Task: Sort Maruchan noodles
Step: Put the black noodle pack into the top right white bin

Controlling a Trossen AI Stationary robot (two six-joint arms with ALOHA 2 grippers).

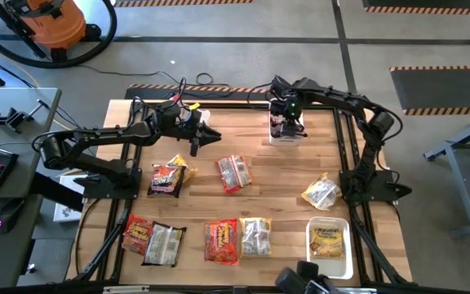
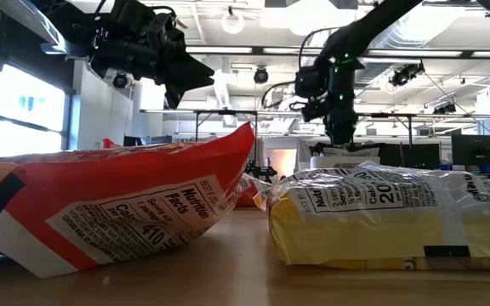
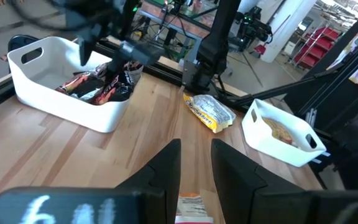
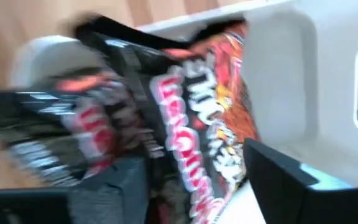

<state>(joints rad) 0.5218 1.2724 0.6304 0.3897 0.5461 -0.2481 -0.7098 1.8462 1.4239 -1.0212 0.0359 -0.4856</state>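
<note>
Crinkly Maruchan noodles [image 1: 232, 172] packets, red-orange, dark brown-silver and yellow-white, are scattered across the counter [image 1: 251, 208]. Dark packets are piled in the white bin [image 1: 285, 133], over which the right gripper [image 1: 287, 119] is positioned, jaws parted. The left gripper [image 1: 205, 135] is raised, jaws narrowly parted, nothing held.
</note>
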